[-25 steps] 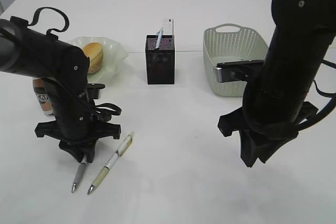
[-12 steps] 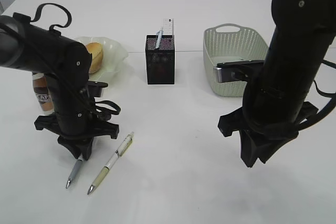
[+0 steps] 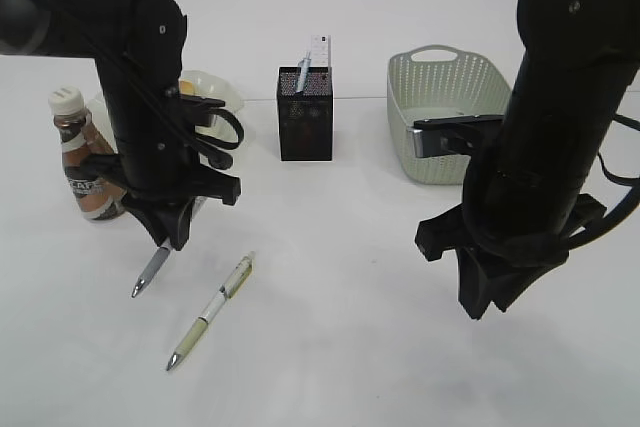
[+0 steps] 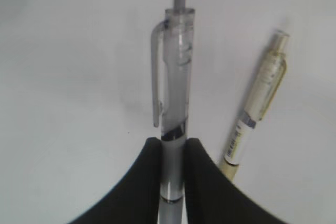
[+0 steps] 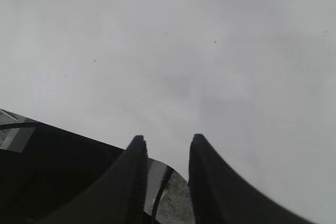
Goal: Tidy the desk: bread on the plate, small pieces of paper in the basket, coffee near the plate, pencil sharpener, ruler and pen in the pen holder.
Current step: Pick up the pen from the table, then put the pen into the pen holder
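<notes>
My left gripper [image 3: 165, 237] [image 4: 174, 142] is shut on a clear grey pen [image 3: 150, 272] [image 4: 176, 77], which hangs slanted with its tip toward the desk [image 3: 330, 347]. A cream pen [image 3: 210, 312] [image 4: 257, 103] lies on the desk just to its right. The black mesh pen holder [image 3: 305, 117] holds the ruler [image 3: 319, 50] and a blue pen [image 3: 302, 73]. The coffee [image 3: 85, 162] stands left of my left arm, and the plate [image 3: 218, 93] peeks out behind it. My arm hides the bread. My right gripper [image 3: 490, 302] [image 5: 165, 140] is open over bare desk. No sharpener or paper shows.
The grey-green basket [image 3: 445, 97] stands at the back right, behind my right arm, whose bulk hides its front right corner. The pen holder is at the middle back, between the plate and the basket.
My left arm has risen and drawn back toward the plate, taking the grey pen up with it. The coffee now shows beside the arm. The right arm has not moved.
</notes>
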Motion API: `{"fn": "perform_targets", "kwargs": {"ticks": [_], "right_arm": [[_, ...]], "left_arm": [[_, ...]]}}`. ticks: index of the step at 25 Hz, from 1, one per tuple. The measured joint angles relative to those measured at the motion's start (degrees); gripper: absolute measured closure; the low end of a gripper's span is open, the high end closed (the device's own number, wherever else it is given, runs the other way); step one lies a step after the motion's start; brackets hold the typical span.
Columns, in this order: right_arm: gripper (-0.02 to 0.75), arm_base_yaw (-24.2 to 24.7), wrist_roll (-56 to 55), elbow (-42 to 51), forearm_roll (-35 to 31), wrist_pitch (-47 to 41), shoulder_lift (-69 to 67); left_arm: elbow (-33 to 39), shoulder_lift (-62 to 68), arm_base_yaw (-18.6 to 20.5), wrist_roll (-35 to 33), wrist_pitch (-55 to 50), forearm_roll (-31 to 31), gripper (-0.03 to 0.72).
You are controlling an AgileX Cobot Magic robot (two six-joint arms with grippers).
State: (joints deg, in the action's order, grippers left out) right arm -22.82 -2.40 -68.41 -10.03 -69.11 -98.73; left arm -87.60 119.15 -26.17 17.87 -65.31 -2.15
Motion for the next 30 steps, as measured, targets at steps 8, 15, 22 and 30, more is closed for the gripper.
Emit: {"fn": "perform_targets", "kwargs": {"ticks": [8,15,22,30], "right_arm": [[0.500,0.00,0.00,0.00,0.14,0.00,0.00],[0.501,0.00,0.00,0.00,2.81,0.00,0.00],[0.500,0.00,0.00,0.00,4.57,-0.10,0.00],[0.501,0.00,0.00,0.00,6.02,-0.10,0.00]], "left_arm": [[-8.58,0.00,0.00,-5.71,-3.91,3.25,0.624],[-15.53,0.04,0.00,-6.71,1.75,3.25,0.624],[-15.77,0.13,-0.75,-6.80,17.10,0.55,0.624],[-15.77,0.13,-3.53,-6.68,31.24,-4.95,0.624]]}}
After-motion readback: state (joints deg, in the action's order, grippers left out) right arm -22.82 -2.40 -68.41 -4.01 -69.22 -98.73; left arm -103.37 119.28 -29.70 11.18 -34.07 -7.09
